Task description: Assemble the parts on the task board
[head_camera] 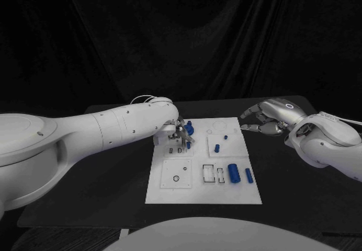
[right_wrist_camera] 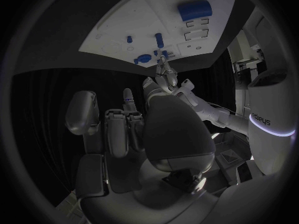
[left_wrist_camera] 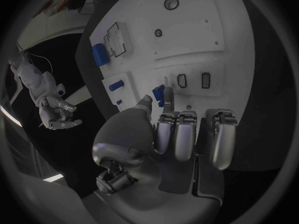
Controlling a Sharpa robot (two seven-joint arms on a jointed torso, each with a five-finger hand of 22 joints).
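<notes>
Two silver many-fingered hands are over the black table [head_camera: 113,188], and only one of them is at the board. The left hand [head_camera: 177,132], just left of the frame's centre in the head view, reaches down onto the upper left part of the flat white rectangular task board [head_camera: 198,193]. Its fingertips [left_wrist_camera: 145,102] are near a small blue part [left_wrist_camera: 159,94], which stands on the board and is not held, right beside two small dark rectangular slots [left_wrist_camera: 194,80] in the board. A second small blue piece [head_camera: 189,125] stands just beside that hand, near the board's top edge.

The right hand [head_camera: 268,119] hangs at the upper right of the head view, off the board's right edge and apart from it, fingers loosely curled and separated with nothing between them.

Moving outward across the board, a short blue peg [head_camera: 217,148] and a tiny blue stud [head_camera: 225,138] sit in its upper right portion. Lower right lie a thick blue cylinder [head_camera: 234,172] and a slimmer blue cylinder [head_camera: 249,175] side by side, next to two empty rectangular outlines [head_camera: 208,173].
</notes>
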